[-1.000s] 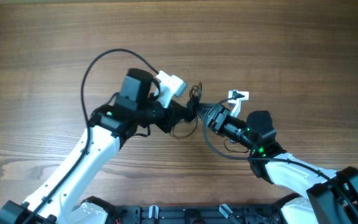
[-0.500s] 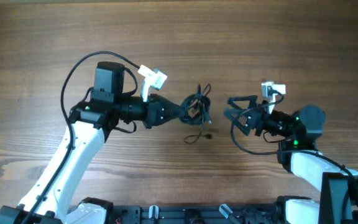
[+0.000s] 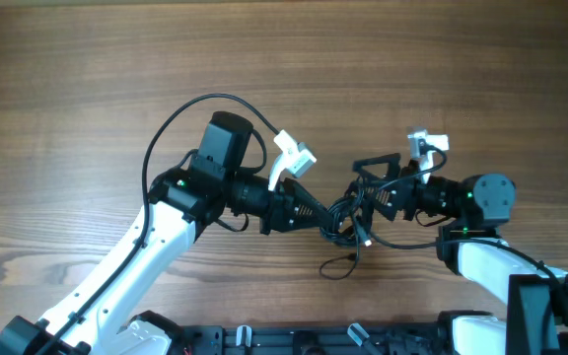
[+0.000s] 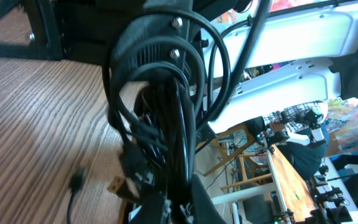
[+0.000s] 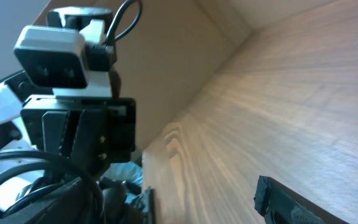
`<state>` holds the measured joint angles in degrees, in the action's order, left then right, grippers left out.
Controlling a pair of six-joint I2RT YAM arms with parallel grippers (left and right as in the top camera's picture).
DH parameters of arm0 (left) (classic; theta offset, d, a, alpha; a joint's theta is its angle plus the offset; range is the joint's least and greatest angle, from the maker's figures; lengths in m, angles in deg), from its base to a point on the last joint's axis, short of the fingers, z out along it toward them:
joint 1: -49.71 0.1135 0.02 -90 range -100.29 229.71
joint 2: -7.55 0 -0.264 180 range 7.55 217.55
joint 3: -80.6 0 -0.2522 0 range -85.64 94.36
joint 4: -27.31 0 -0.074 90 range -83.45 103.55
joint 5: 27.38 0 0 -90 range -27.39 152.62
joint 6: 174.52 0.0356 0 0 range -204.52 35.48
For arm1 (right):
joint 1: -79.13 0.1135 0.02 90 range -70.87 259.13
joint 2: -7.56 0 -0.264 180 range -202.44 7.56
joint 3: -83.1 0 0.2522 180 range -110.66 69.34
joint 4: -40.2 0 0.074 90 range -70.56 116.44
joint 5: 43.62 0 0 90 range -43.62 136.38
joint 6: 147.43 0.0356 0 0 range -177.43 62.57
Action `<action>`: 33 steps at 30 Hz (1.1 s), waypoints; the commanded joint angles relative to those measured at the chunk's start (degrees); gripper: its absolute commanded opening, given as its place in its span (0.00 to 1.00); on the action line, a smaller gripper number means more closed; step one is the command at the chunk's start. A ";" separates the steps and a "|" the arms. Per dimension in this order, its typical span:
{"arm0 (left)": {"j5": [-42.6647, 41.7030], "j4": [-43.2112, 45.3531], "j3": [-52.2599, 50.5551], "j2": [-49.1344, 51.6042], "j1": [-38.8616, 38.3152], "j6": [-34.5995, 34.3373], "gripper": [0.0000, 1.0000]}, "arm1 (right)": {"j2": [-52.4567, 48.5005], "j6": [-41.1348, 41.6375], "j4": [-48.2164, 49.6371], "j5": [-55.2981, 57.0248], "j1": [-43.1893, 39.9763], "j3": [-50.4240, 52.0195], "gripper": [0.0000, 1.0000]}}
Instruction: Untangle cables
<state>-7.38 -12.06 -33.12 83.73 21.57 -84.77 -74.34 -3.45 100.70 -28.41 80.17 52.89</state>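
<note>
- Overhead, I see the cables (image 3: 346, 211) as a small dark tangle between the two arms, near the middle of the wooden surface (image 3: 67, 89).
- The left jaws are clamped on the tangle's left side. The right jaws stand wide apart just to its right, and from here I cannot tell whether they touch a strand.
- The overhead view shows the loose end (image 3: 337, 266), which drops from the tangle and hangs below it.
- The left wrist view fills in the grip. The cables (image 4: 176, 118) rise as a thick bundle of near-parallel strands from the closed jaws at the bottom edge, with loops bulging to either side.
- That view also shows a small plug (image 4: 76, 182) hanging in the air to the left of the bundle.
- The right wrist view barely shows the tangle. A few dark loops (image 5: 73, 180) sit cropped in the bottom-left corner, and I cannot tell which strands they are. The left arm's white camera (image 5: 50, 56) is above them.
- In that view one of the right arm's fingers (image 5: 289, 198) sits at the lower right, well apart from those loops, with bare wood in between.
</note>
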 commanded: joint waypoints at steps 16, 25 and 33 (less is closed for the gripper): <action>-11.43 4.46 -0.11 -0.42 13.18 1.33 0.04 | -0.07 -4.09 -15.08 32.04 5.81 -0.48 0.98; -12.04 4.44 -0.11 -0.42 13.16 0.85 0.04 | -0.07 -1.25 -27.23 45.33 -1.55 -0.48 1.00; -12.02 5.92 -0.11 -0.42 13.16 0.90 0.04 | -0.07 -9.05 -11.02 8.04 -1.88 -0.48 1.00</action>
<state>-17.41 -6.70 -33.41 83.73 34.68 -84.57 -74.41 -11.34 88.79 -11.14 74.57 52.68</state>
